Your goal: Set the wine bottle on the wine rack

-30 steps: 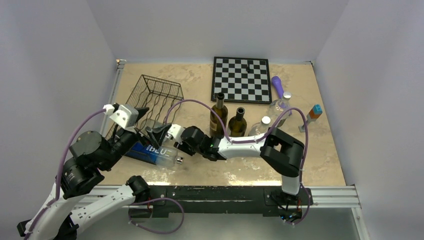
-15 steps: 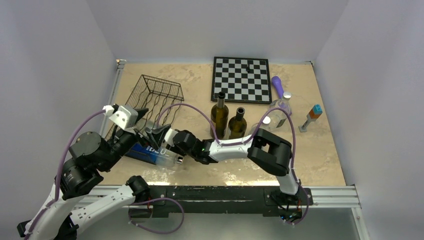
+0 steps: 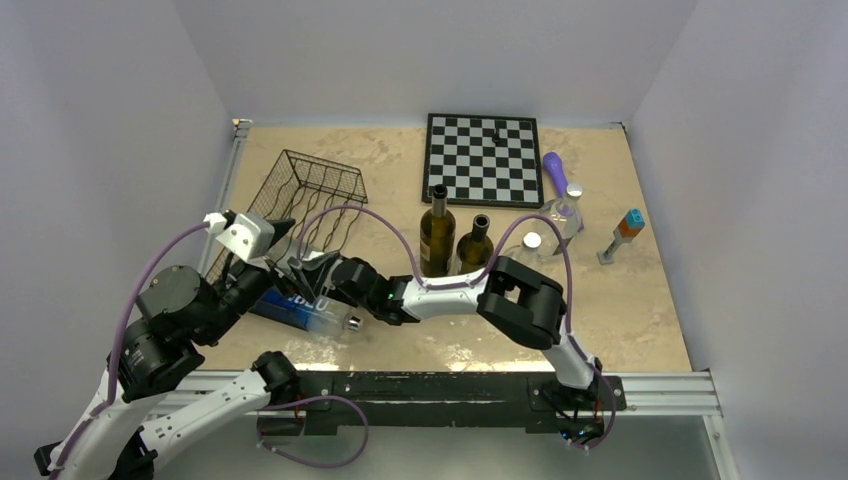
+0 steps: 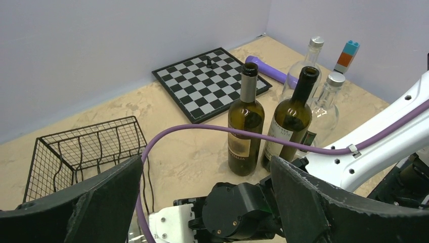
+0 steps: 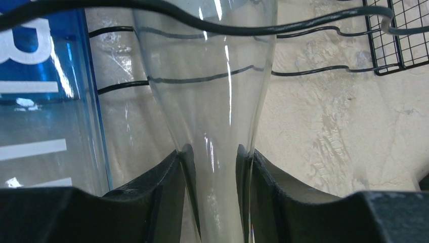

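Right gripper [image 5: 212, 167] pinches the neck of the clear wine bottle [image 5: 202, 76], which lies at the near end of the wine rack [image 3: 322, 172], lower left overhead; left gripper [image 4: 206, 162] gapes wide, empty.
Probably best: keep the neck level, settle the body into one wire trough, then release gently. Six bottles: this one, a blue-labelled clear bottle beside it, two dark green bottles [image 3: 437, 232], two clear capped bottles [image 4: 329, 98]; one rack, one chessboard [image 3: 483, 158].

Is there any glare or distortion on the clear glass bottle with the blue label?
Right wrist view: white glare streaks run down the clear glass bottle, and wires of the black wire rack shift slightly behind it. Top view: even light, no strong glare.
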Controlling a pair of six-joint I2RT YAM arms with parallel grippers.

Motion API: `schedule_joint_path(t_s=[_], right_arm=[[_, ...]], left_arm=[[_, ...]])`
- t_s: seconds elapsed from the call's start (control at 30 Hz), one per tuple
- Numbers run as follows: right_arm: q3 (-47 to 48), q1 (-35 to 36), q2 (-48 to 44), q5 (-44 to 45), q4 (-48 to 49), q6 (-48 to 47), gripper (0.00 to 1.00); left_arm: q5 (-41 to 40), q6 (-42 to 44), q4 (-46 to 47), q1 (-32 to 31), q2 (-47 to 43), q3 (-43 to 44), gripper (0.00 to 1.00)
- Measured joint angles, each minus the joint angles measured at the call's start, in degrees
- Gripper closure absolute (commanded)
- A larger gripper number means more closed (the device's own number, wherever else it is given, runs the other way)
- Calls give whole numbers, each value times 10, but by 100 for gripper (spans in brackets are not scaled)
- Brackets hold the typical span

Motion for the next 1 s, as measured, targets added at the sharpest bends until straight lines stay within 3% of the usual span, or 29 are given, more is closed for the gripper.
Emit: schedule_joint_path(t_s=[0.47,0.7,0.83,1.0], right_arm=[[65,2,49,11,-1,-13,98],[82,3,63,13,-9,-13,47],[82,3,62,18,2,-11,33],[79,3,45,20,10,-10,28]], left_arm=[[0,0,-2,0,0,0,1],[0,-1,-8,0,0,0,1],[0,-1,-9,0,0,0,1],[0,-1,-10,0,0,-2,1]])
